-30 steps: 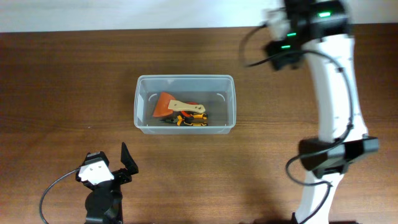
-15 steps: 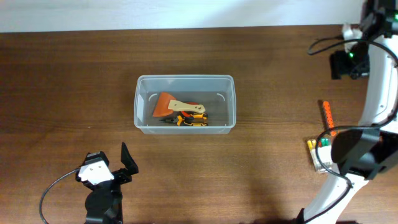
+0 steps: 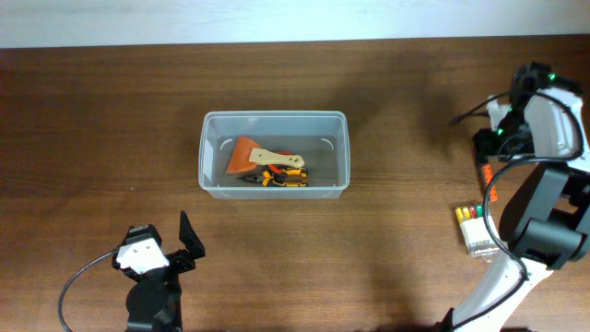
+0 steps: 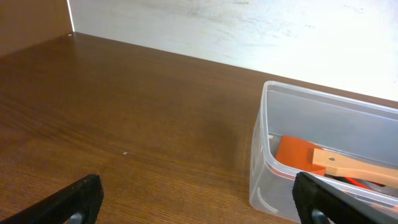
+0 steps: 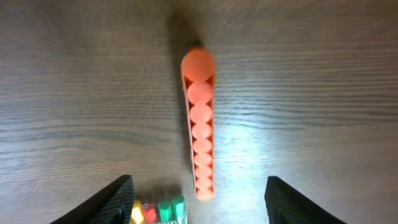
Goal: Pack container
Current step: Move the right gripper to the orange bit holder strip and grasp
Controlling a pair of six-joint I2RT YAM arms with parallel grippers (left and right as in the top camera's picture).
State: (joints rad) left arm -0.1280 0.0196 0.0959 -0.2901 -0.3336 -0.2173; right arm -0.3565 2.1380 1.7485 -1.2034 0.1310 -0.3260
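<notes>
Having swung off from the container [image 3: 275,116], sat mid-tabletop [image 3: 92,111] w/ tools inside, the right claw [image 5: 204,202] now hangs spread & empty over an orange tool [image 5: 199,124], prob. next pick; left claw [image 4: 199,202] idle, released.

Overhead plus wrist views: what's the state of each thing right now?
Container: upright, lidless, partly filled.
Scraper: lying inside the container.
Yellow-black tool: lying inside too.
Orange segmented tool: flat on table, ungripped.
Marker box: resting on table.
Left gripper: open, empty.
Right gripper: open, empty, over orange tool.
</notes>
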